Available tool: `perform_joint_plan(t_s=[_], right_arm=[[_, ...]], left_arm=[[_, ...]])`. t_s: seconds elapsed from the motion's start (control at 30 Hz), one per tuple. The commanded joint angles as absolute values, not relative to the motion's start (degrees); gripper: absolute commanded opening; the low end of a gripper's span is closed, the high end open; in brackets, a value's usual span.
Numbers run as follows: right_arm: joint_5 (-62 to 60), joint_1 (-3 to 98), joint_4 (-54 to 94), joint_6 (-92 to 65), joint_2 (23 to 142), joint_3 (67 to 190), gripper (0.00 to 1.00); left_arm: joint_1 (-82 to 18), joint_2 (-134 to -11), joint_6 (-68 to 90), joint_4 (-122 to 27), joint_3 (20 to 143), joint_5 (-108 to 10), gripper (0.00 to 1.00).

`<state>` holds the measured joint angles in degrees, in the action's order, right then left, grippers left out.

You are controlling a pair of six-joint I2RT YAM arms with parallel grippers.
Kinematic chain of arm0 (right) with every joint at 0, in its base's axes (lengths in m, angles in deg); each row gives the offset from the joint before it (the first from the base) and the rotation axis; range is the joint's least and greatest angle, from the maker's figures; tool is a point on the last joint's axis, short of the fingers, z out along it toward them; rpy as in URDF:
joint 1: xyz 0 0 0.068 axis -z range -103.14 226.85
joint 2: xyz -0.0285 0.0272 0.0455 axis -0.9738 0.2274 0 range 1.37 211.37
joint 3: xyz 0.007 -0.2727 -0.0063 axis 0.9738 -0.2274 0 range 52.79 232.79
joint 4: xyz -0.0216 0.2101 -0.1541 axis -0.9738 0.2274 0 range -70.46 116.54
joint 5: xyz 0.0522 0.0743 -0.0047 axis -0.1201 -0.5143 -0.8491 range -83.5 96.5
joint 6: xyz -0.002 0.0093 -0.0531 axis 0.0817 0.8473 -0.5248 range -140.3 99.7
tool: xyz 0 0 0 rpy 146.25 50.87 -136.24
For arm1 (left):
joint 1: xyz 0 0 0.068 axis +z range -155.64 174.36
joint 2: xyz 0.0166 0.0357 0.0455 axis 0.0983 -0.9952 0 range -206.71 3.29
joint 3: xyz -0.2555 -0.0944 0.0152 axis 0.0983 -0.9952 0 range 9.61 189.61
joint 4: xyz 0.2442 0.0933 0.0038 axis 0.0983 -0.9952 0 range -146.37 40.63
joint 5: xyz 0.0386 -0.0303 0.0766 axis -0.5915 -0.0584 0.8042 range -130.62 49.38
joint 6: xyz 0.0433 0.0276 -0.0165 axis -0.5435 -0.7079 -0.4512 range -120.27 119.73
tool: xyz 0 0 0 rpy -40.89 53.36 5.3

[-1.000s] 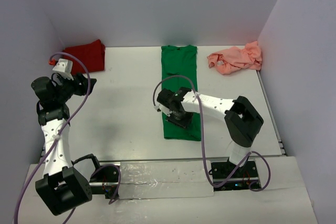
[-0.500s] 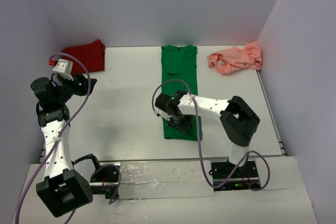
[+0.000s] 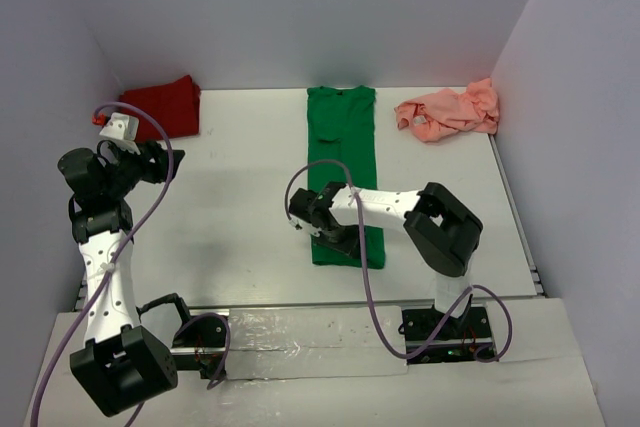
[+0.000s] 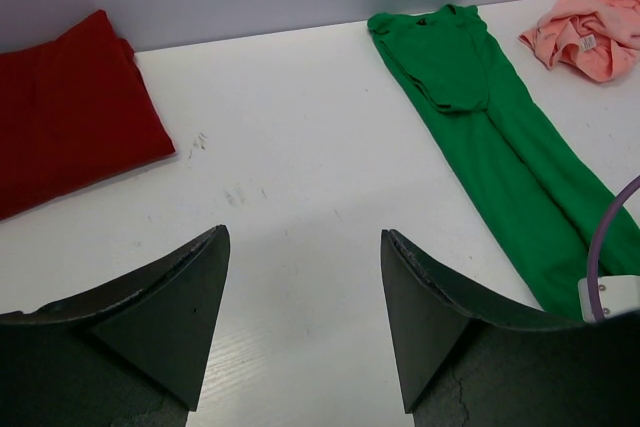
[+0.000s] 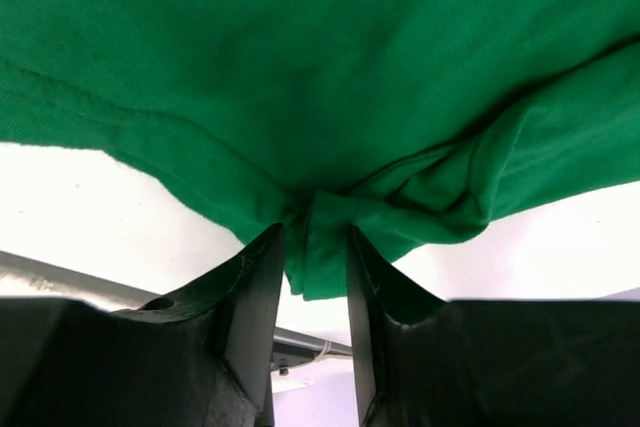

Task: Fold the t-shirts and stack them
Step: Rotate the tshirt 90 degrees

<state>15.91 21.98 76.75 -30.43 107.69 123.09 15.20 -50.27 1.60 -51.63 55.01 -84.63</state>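
Note:
The bright green t-shirt (image 3: 343,162) lies folded into a long strip down the table's middle; it also shows in the left wrist view (image 4: 495,152). My right gripper (image 3: 325,227) is low over its near end and is closing on a bunched fold of the green cloth (image 5: 330,247). The dark red shirt (image 3: 163,105) lies folded at the back left, also in the left wrist view (image 4: 65,107). The salmon pink shirt (image 3: 450,110) lies crumpled at the back right. My left gripper (image 4: 305,322) is open and empty, held above the table at the left.
Grey walls (image 3: 320,7) close in the table at the back and both sides. A purple cable (image 3: 300,182) loops beside the right wrist. The metal rail with taped plastic (image 3: 300,332) runs along the near edge.
My right gripper has come down a little over the green strip's near end, closing further. The left arm has barely moved.

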Motion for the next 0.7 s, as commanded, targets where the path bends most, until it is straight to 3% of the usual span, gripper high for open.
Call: perform_joint_plan(t_s=[0.0, 0.2, 0.37, 0.43, 0.67], right_arm=[[19.1, 21.1, 74.6, -30.1, 108.2, 122.6, 0.38], [21.2, 20.7, 72.9, -30.1, 108.2, 121.7, 0.28], [21.8, 20.4, 72.4, -30.3, 108.2, 121.3, 0.13], [22.4, 20.4, 71.9, -30.3, 108.0, 121.0, 0.02], [22.6, 19.9, 71.2, -30.1, 106.7, 121.5, 0.00]], left_arm=[[15.6, -49.2, 1.1, -48.9, 55.1, -85.9, 0.71], [15.6, -49.3, 1.1, -48.8, 54.8, -86.5, 0.71], [15.6, -49.2, 0.9, -49.0, 54.8, -86.8, 0.71], [15.7, -49.3, 0.9, -49.1, 54.9, -86.8, 0.71], [15.7, -49.2, 0.8, -48.9, 54.6, -87.3, 0.71]])
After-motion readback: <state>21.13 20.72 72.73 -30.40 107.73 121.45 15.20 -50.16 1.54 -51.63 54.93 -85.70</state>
